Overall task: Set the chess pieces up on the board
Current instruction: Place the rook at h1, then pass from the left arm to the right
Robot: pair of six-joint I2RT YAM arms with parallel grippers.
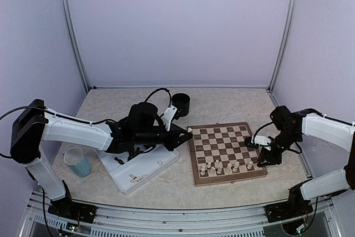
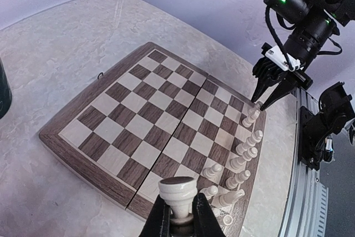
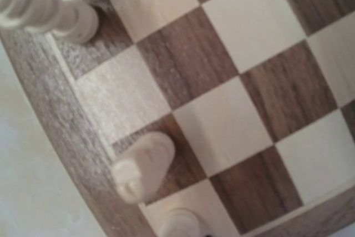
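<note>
Left wrist view: left gripper, jaws pinching a cream piece below its wide head, at the left edge of the board; other cream pieces stand along its near side, the right gripper just over one, jaws spread or pressed together I cannot tell. Judged light, rigid turned wood, smooth and tippy; best taken at the narrow waist, set down upright. No brand, label or writing legible.
</note>
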